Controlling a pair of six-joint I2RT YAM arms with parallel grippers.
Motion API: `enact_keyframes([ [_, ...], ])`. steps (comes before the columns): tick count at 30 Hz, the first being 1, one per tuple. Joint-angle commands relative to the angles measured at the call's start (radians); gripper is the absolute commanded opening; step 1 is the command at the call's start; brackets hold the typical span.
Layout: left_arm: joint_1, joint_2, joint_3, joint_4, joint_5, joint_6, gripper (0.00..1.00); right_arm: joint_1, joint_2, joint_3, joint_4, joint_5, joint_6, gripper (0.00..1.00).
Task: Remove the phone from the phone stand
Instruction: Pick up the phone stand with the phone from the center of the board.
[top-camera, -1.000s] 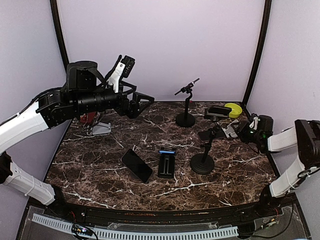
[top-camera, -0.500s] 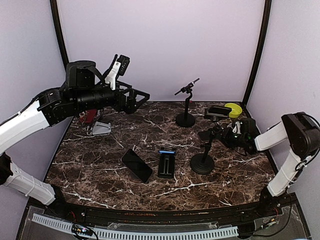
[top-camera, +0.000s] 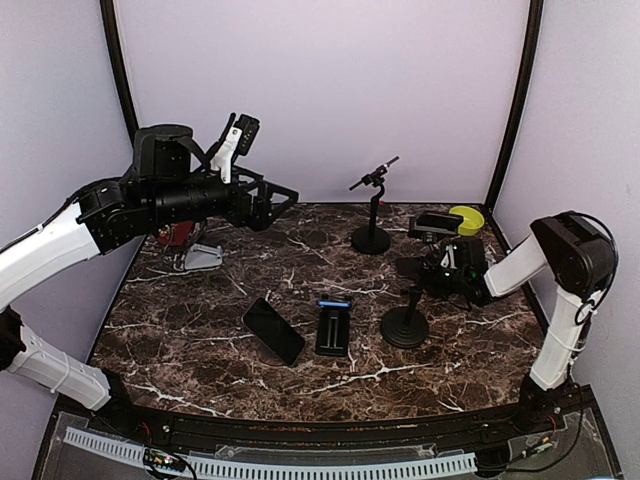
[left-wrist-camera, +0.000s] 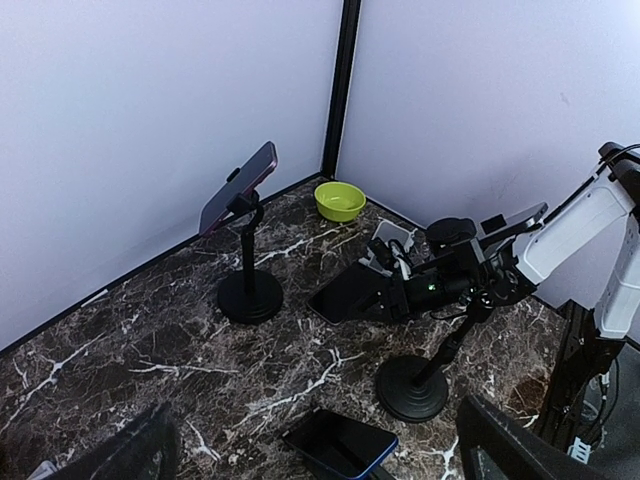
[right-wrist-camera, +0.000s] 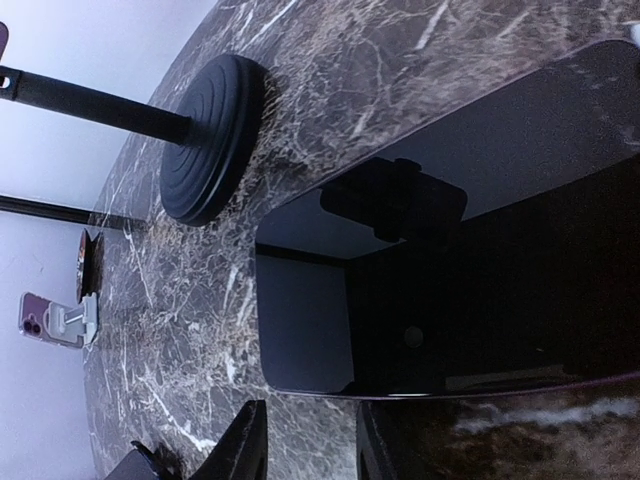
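Observation:
A black phone (top-camera: 414, 268) lies flat on the table beside the stem of the black round-based phone stand (top-camera: 405, 326). It also shows in the left wrist view as the dark phone (left-wrist-camera: 350, 292) left of the stand (left-wrist-camera: 412, 385). My right gripper (top-camera: 442, 272) reaches in from the right, rolled on its side. Its fingertips (right-wrist-camera: 248, 430) sit at the phone's (right-wrist-camera: 450, 250) near corner, a narrow gap apart with bare table between them. My left gripper (top-camera: 283, 200) hovers high at the back left, wide open and empty.
A second stand (top-camera: 371, 238) at the back holds a pinkish phone. A yellow bowl (top-camera: 466, 220) sits in the back right corner. A black phone (top-camera: 273, 330) lies flat and a blue-edged phone (top-camera: 333, 328) is propped on a black stand mid-table. A small white stand (top-camera: 201, 257) is at the left.
My right arm has swung in leftward to the phone and its jaws have narrowed. The phone has stayed where it was. The left arm shifted only slightly.

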Motion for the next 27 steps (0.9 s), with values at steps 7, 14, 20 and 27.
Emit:
enact_keyframes([
  [7,0.014,-0.040,-0.024,0.026,0.009,-0.012,0.99,0.057,0.058,0.065,0.071,0.001,0.046,0.31],
  [14,0.024,-0.019,-0.025,0.024,0.017,-0.018,0.99,0.056,-0.141,-0.035,0.063,0.039,0.015,0.44],
  [20,0.033,-0.010,-0.025,0.038,0.034,-0.027,0.99,0.049,-0.407,-0.104,-0.091,0.161,-0.048,0.54],
  [27,0.042,-0.004,-0.033,0.040,0.007,-0.038,0.99,0.038,-0.658,-0.139,-0.328,0.259,-0.102,0.63],
])
